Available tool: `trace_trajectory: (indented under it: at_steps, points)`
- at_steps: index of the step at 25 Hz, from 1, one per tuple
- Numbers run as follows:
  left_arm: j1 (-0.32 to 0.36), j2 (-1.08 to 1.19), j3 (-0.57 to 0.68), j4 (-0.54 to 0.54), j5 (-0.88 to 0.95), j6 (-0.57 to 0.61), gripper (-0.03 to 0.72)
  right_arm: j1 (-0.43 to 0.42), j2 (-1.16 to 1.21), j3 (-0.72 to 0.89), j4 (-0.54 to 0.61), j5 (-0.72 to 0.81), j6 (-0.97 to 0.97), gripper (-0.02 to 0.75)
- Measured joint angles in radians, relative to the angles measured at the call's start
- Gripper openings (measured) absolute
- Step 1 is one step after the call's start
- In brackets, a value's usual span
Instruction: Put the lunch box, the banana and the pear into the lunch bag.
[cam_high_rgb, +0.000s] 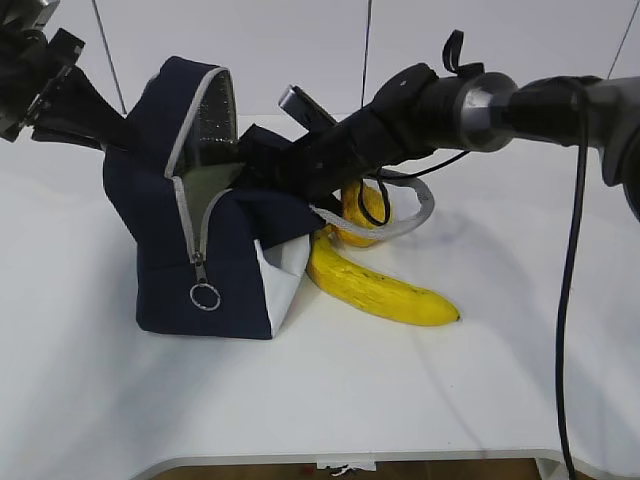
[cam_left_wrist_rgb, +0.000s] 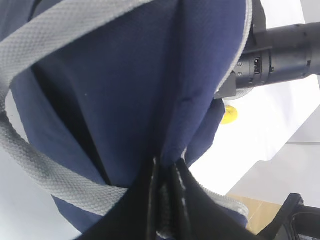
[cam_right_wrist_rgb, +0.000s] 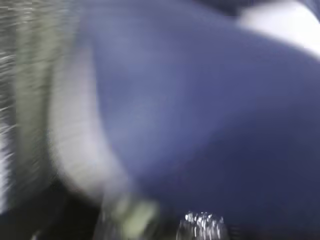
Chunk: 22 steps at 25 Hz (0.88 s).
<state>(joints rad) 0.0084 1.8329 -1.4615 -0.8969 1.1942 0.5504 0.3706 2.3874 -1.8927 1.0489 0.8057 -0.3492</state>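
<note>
A white table (cam_high_rgb: 120, 400) is spreading under everything, a pale wall (cam_high_rgb: 300, 40) is standing behind, and thin cables (cam_high_rgb: 105, 50) are hanging down.

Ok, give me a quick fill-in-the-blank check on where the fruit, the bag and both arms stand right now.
1. The banana lies on the ____, outside the lunch bag.
2. The right arm reaches into the bag's open ____.
3. The left gripper is shut on the bag's navy ____.
4. The pear sits behind the banana, inside the loop of a grey ____.

Missing words: table; top; fabric; handle
</note>
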Motion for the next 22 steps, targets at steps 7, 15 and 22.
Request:
trace_trajectory:
  at_steps: [7,15,22]
  points:
    - [0.0,0.0,0.0,0.001,0.001,0.0,0.014,-0.006,0.001,-0.121,-0.171,0.136,0.08,0.521]
    - [0.0,0.0,0.0,0.001,0.001,0.0,0.014,-0.01,0.001,-0.38,-0.364,0.388,0.203,0.543]
    - [0.0,0.0,0.0,0.001,0.001,0.0,0.013,-0.01,-0.01,-0.538,-0.514,0.432,0.231,0.543]
